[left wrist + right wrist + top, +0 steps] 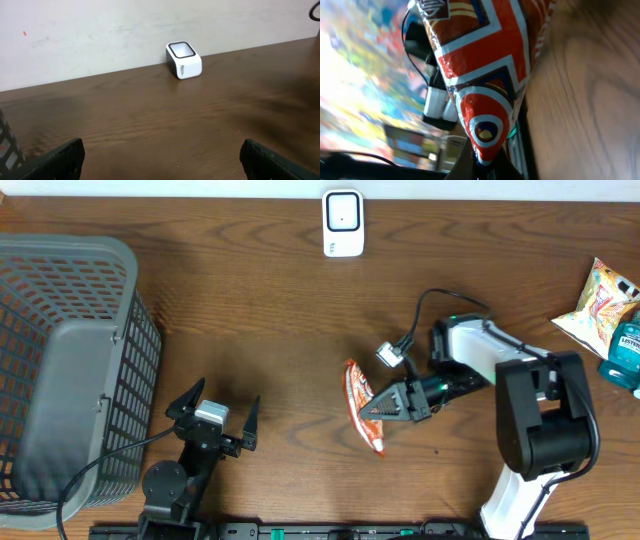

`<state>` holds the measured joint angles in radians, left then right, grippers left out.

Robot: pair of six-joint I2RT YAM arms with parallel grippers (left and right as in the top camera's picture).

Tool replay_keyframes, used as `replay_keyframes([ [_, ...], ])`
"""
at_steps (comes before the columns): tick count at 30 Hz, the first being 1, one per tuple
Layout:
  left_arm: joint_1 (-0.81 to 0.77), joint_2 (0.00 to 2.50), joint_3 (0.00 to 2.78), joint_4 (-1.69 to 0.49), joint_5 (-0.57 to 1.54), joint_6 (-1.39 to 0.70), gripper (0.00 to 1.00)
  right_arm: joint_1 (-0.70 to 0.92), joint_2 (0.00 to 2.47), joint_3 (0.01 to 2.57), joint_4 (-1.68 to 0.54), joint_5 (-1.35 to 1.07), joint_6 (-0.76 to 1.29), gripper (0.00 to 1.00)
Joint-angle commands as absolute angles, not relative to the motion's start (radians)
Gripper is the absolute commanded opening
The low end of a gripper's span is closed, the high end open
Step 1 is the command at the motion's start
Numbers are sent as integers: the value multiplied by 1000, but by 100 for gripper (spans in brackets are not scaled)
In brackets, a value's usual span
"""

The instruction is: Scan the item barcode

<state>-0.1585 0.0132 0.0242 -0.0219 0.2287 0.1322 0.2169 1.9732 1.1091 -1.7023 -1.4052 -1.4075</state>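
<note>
A red-orange snack packet [360,405] with white and blue markings is held up in the air over the table's middle, with my right gripper [385,406] shut on its side. In the right wrist view the packet [482,75] fills the middle of the frame, its lower end pinched between the dark fingers [470,167]. The white barcode scanner [343,223] stands at the far edge of the table, well beyond the packet; the left wrist view shows the scanner [183,60] against the wall. My left gripper [214,413] rests open near the front edge, holding nothing, its fingertips [60,159] spread wide.
A grey mesh basket [70,370] takes up the left side. At the far right lie a yellow snack bag [600,305] and a blue bottle [625,350]. A loose cable [420,330] loops above the right arm.
</note>
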Motion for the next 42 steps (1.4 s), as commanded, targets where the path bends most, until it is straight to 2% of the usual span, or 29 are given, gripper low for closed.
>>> replay_keyframes([
  [1,-162,11,6,-52,231,142,99,238,1951,1106,-1701,-1473,-1599,1],
  [11,-162,11,6,-52,231,141,99,239,1951,1106,-1670,-1443,-1621,1],
  [18,-162,11,6,-52,231,142,99,243,1950,1105,-1703,-1428,-1365,1],
  [29,-162,11,6,-52,231,142,99,318,1891,1105,-1702,-1467,-1327,1],
  [34,-162,11,6,-52,231,142,99,352,1771,1105,-1702,-1467,-1306,1],
  [42,-162,11,6,-52,231,142,99,366,1449,1105,-1702,-1345,-1255,1],
])
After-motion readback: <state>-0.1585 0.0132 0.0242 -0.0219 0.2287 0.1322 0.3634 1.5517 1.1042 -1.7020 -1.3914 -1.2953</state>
